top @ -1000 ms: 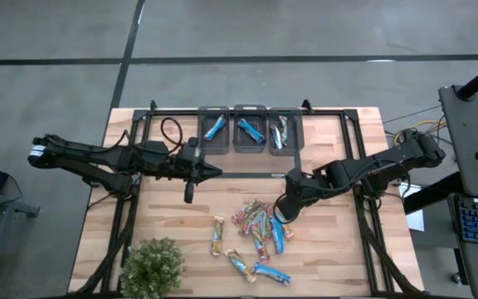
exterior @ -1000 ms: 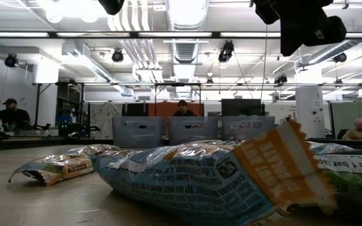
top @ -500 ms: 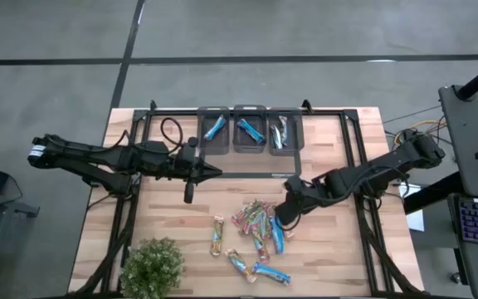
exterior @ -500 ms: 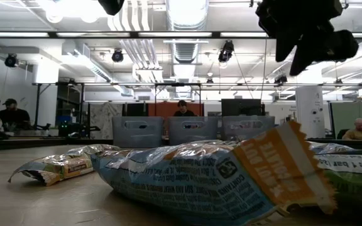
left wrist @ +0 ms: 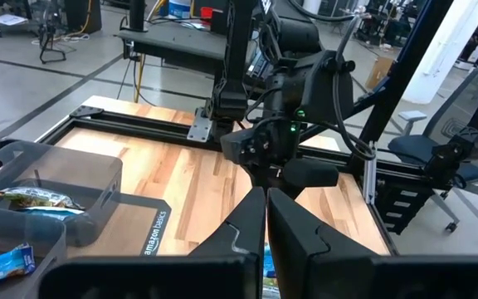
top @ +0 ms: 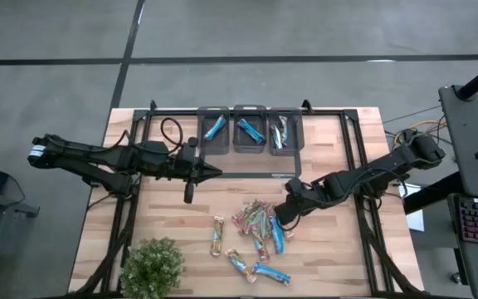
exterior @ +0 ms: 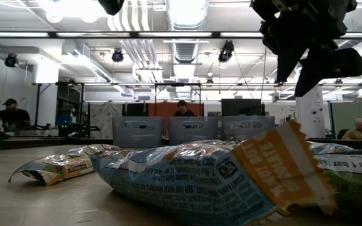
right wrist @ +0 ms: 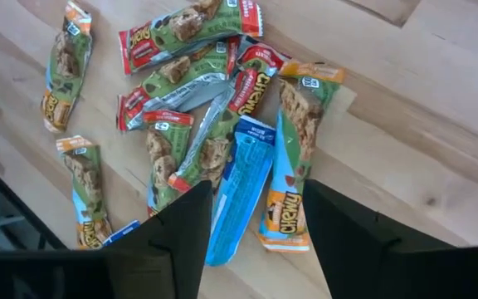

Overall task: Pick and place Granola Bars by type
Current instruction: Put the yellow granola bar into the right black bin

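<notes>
Fingers of right gripper (right wrist: 251, 237) apart, straddling blue bar (right wrist: 237, 189) (long axis runs between them); left gripper (top: 214, 172) closed.

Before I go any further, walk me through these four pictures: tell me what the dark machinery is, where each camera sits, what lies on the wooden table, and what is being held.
The dark machinery is two jointed robot arms working at a pale wooden table. One camera looks straight down on it; one sits at table-top height; one rides on each wrist. The left gripper waits shut above bare wood, holding nothing. The right gripper hangs open and empty over a loose pile of slim granola bars in shiny wrappers, right above a blue-wrapped bar that lies among green, red and orange ones. At the far edge stand three small clear plastic bins, each with a bar or two inside. A leafy green plant sits at a near corner.
</notes>
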Robot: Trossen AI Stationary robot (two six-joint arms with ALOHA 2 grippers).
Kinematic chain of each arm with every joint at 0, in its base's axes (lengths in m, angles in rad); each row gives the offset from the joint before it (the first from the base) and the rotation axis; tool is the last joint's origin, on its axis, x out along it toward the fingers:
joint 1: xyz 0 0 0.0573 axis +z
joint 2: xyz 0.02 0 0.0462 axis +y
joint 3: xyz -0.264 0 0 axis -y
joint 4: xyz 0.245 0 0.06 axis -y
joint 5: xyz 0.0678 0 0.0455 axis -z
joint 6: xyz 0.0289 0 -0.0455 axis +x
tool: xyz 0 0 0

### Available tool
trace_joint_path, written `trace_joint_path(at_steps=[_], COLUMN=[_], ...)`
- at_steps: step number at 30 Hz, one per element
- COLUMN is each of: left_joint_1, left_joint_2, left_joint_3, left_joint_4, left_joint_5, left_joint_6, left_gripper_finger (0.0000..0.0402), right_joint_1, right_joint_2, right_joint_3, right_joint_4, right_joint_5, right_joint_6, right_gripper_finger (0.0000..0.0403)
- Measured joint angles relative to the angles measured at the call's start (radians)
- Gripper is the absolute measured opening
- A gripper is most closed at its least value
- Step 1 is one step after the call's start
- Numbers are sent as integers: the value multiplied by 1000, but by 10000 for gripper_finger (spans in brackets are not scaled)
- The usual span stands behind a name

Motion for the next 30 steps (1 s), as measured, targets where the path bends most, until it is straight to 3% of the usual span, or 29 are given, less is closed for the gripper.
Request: trace_joint_path(at_steps=[30], left_joint_1=[0], left_joint_2=[0], left_joint_3=[0], left_joint_4=[0], left_joint_5=[0], left_joint_6=[1], left_gripper_finger=[0], right_joint_1=[-1], right_joint_2=[0], right_joint_3=[-3], right_joint_4=[110], right_joint_5=[-9], right_joint_6=[12], right_gripper_finger=[172])
